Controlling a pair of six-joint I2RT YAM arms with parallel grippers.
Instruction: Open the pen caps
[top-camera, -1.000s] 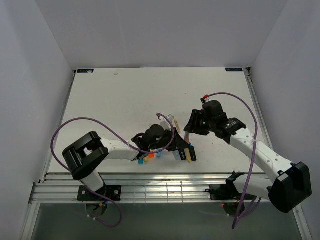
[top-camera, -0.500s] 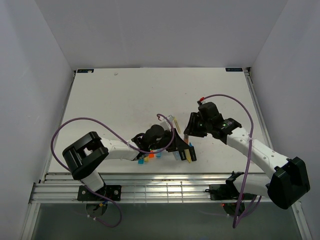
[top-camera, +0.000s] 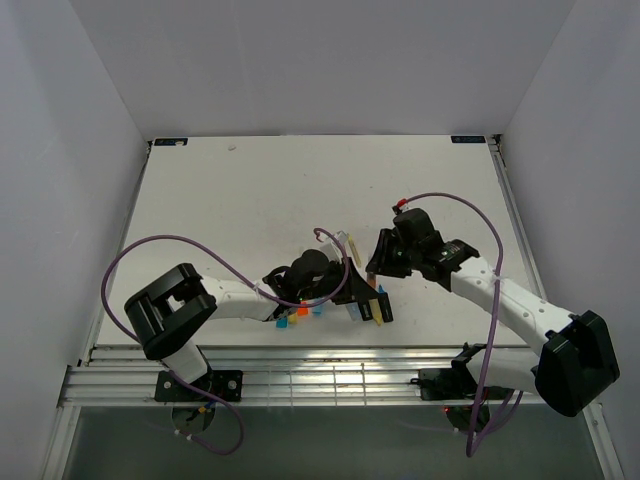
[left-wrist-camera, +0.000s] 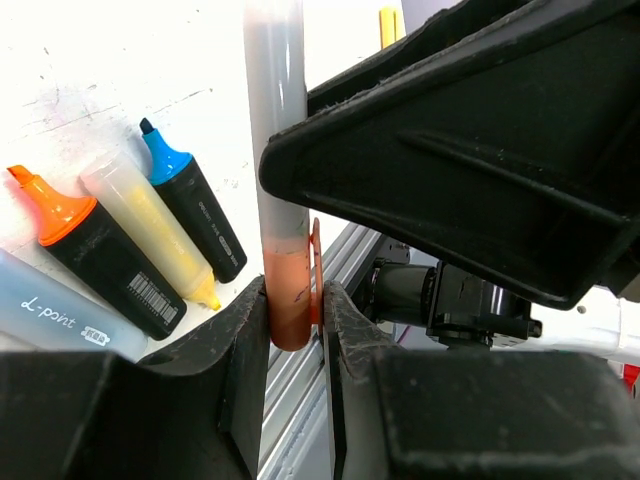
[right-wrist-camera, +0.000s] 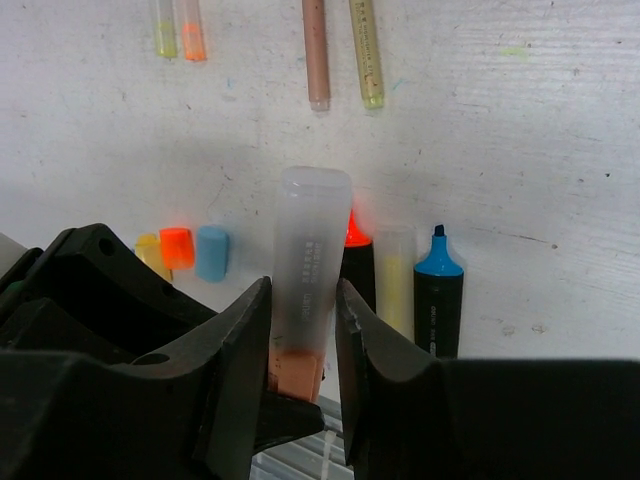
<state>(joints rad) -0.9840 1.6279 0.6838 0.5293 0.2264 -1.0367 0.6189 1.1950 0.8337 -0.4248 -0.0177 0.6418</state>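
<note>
White counter (top-camera: 250, 190): pen (right-wrist-camera: 312, 250) is being held at both ends.
Left gripper (left-wrist-camera: 295, 305) is clamping its orange end, right gripper (right-wrist-camera: 302, 325) its frosted end.

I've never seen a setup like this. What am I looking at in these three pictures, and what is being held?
These are two robot arms bolted at the near edge of a white table. The wide picture looks down from above and behind them. The two close-ups come from a camera on each wrist, so the black shapes at the bottom are that arm's own fingers. The left tool is shut on the orange end of a frosted pen. The right tool grips the pen's barrel, so both arms hold the same pen. On the table lie loose caps in yellow, orange and blue, and three highlighters with orange, yellow and blue tips. Some thin pens lie farther off.
</note>
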